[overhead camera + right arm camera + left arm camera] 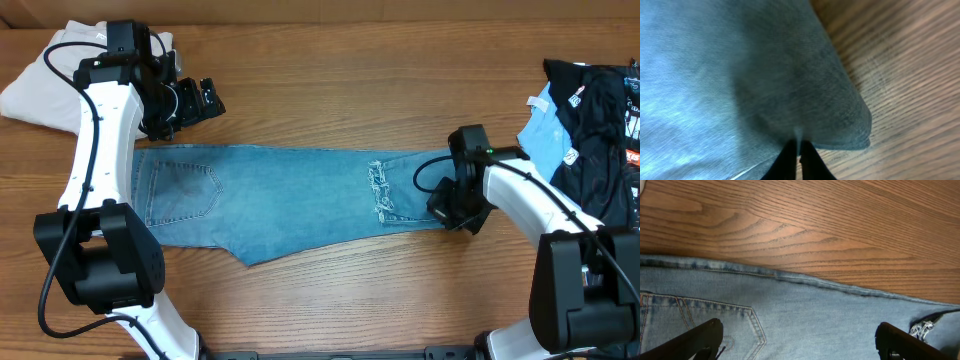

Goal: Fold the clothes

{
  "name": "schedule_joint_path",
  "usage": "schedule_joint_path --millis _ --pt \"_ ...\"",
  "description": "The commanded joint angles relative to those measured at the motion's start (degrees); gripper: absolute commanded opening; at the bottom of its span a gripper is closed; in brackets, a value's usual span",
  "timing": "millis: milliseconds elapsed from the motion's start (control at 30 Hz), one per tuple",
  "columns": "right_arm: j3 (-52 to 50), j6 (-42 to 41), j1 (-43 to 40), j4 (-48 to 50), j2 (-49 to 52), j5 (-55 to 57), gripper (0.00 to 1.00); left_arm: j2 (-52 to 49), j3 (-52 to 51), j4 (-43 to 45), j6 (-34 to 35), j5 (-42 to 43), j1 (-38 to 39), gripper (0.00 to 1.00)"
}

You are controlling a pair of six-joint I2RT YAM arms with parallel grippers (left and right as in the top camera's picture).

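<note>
The jeans (290, 195) are lying flat across the middle of the table (330, 100), with the waist end at the left and the leg end at the right. Their far edge is running almost straight, and beyond it a wide band of bare wood is showing. The near edge is slanting down to a corner and rising again toward the right, with bare wood also lying in front of it between the two arm bases. The back pocket (190, 195) is facing up near the waist, and the frayed hem of the folded-back leg is sitting near the right end.

Beige trousers (40, 90) are lying at the far left corner, apart from the jeans. A black garment (600, 120) with pale blue cloth (545, 125) is lying at the far right.

The left arm is reaching over the waist end, and the left gripper (195, 100) is hanging just beyond the far edge with its fingers spread wide, touching nothing. The right arm is stretching in from the near right, and the right gripper (799, 155) is pinching the rounded end of the leg, its fingers pressed almost together on a small fold of denim.
</note>
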State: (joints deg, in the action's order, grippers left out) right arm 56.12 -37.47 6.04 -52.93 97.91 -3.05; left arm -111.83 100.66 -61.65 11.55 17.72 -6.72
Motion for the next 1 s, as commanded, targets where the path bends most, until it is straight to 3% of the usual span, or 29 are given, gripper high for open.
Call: schedule_joint_path --millis 0,33,200,433,467,567,600,667,800,967 --pt "-1.6 -0.7 0.1 0.9 -0.1 -0.5 0.09 -0.6 1.0 0.1 -1.3 -0.3 0.4 1.0" --pt "-1.6 -0.7 0.1 0.9 -0.1 -0.5 0.04 -0.6 1.0 0.1 -1.3 -0.3 0.4 1.0" --pt "0.9 -0.7 0.1 -0.3 -0.3 -0.5 0.04 -0.6 1.0 0.1 -1.3 -0.3 0.4 1.0" --pt "12.5 0.4 -0.3 -9.9 -3.7 3.1 0.04 -0.6 1.0 -0.1 -1.3 -0.3 0.4 1.0" --pt "14.3 0.9 -0.6 -11.1 -4.1 4.4 0.08 -0.6 1.0 -0.1 -1.3 -0.3 0.4 1.0" --pt "19.2 3.6 -2.2 -13.6 -4.7 7.6 0.55 -0.6 1.0 -0.1 -1.3 -0.3 0.4 1.0" --pt "20.0 4.8 -3.1 -13.6 -4.7 8.0 0.75 -0.6 1.0 -0.1 -1.3 -0.3 0.4 1.0" --pt "20.1 6.7 -5.1 -12.3 -4.7 8.0 0.97 -0.6 1.0 -0.1 -1.3 -0.3 0.4 1.0" --pt "20.0 12.2 -11.1 -10.1 -3.9 5.9 1.0 -0.6 1.0 -0.3 -1.3 -0.3 0.4 1.0" --pt "20.0 29.0 -20.8 -7.7 -1.0 -12.0 1.0 -0.6 1.0 -0.3 -1.3 -0.3 0.4 1.0"
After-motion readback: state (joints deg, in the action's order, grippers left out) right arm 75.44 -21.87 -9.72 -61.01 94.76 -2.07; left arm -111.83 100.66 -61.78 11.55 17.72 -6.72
